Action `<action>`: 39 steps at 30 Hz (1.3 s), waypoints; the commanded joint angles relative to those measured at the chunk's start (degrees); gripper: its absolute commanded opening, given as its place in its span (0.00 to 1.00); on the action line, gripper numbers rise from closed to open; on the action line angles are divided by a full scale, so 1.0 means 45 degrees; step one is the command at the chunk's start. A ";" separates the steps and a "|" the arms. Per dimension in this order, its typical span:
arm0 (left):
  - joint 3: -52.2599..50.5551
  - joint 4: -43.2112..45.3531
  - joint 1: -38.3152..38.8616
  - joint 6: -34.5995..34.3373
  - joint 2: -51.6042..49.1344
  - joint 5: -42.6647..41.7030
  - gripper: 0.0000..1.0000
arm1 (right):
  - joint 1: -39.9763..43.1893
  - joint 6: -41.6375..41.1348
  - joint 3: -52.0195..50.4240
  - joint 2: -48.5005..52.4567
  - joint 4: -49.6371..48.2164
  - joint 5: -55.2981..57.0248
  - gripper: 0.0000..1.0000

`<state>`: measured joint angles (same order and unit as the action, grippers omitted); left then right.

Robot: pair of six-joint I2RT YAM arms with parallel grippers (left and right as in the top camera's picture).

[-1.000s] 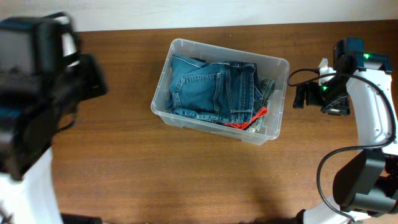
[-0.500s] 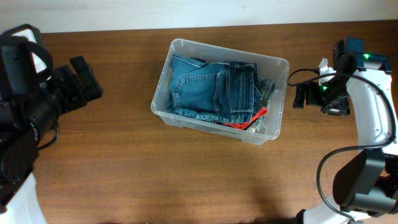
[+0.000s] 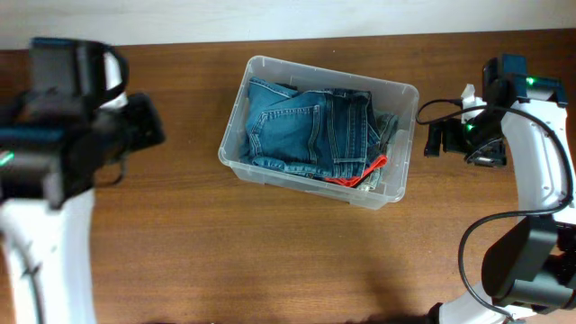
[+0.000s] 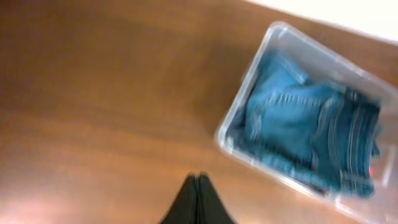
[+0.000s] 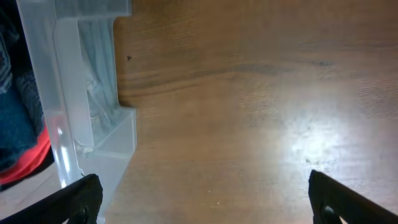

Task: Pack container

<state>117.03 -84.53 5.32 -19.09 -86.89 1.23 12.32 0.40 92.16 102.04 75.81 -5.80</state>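
Note:
The clear plastic container (image 3: pixel 407 135) sits at the table's middle back, holding folded blue jeans (image 3: pixel 306 126) and a red garment (image 3: pixel 360 174). It also shows in the left wrist view (image 4: pixel 231 132) and its end wall in the right wrist view (image 5: pixel 74 93). My left gripper (image 4: pixel 198 180) is shut and empty, high above the bare table left of the container; in the overhead view it shows at far left (image 3: pixel 148 126). My right gripper (image 5: pixel 202 196) is open and empty over bare wood just right of the container, also seen overhead (image 3: pixel 434 139).
The wooden table (image 3: pixel 270 261) has bare room in front of and to both sides of the container. A white wall edge (image 3: pixel 270 18) runs along the back. A black cable (image 3: pixel 477 234) loops by the right arm.
My left arm has swung about at the left side, its gripper now nearer the container and lower. The right arm and the container have not moved.

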 commanded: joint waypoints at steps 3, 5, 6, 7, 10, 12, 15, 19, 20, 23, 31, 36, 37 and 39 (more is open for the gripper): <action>-0.5275 0.3682 0.0379 -0.0049 -0.0141 -0.2263 0.01 | -0.0068 -0.0005 0.0204 -0.0238 -0.0010 0.0107 0.98; -0.6630 0.4881 0.0631 -0.0219 -0.0141 -0.2589 0.01 | -0.0068 -0.0005 0.0204 -0.0238 -0.0010 0.0107 0.98; -0.7601 0.5756 0.0821 -0.0661 -0.0141 -0.2798 0.01 | -0.0068 -0.0005 0.0204 -0.0238 -0.0010 0.0107 0.98; -0.7917 0.6037 0.0879 -0.0894 -0.0141 -0.2846 0.01 | -0.0068 -0.0005 0.0204 -0.0238 -0.0010 0.0107 0.98; -0.9704 0.7966 0.1224 -0.2234 -0.0141 -0.3113 0.16 | -0.0068 -0.0005 0.0204 -0.0238 -0.0010 0.0107 0.99; -1.0253 0.8602 0.1452 -0.2249 -0.0160 -0.3434 0.39 | -0.0068 -0.0005 0.0204 -0.0238 -0.0010 0.0107 0.98; -1.0336 0.8602 0.1724 -0.2273 -0.0185 -0.3419 0.66 | -0.0068 -0.0005 0.0204 -0.0238 -0.0010 0.0107 0.98; -1.0346 0.8573 0.2123 -0.2317 -0.0296 -0.3317 0.64 | -0.0068 -0.0005 0.0204 -0.0238 -0.0010 0.0107 0.98; -1.0384 0.8539 0.2229 -0.2565 -0.0359 -0.3045 0.62 | -0.0068 -0.0005 0.0204 -0.0238 -0.0010 0.0107 0.98; -1.0428 0.8223 0.2467 -0.3356 -0.0656 -0.1671 0.55 | -0.0068 -0.0005 0.0204 -0.0238 -0.0010 0.0107 0.98; -1.0433 0.8223 0.2487 -0.3949 -0.1234 -0.1647 0.44 | -0.0068 -0.0005 0.0204 -0.0238 -0.0010 0.0107 0.98; -1.0448 0.8121 0.2487 -0.3959 -0.1768 -0.1651 0.31 | -0.0068 -0.0005 0.0204 -0.0238 -0.0010 0.0107 0.98; -1.0467 0.8058 0.2487 -0.3959 -0.1889 -0.1656 0.29 | -0.0068 -0.0005 0.0204 -0.0238 -0.0010 0.0107 0.98; -1.0598 0.8014 0.2487 -0.3968 -0.2040 -0.1705 0.28 | -0.0068 -0.0005 0.0204 -0.0238 -0.0010 0.0107 0.98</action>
<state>71.81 -47.05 16.05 -39.79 -91.90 -7.68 12.32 0.43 92.18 102.04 75.79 -5.78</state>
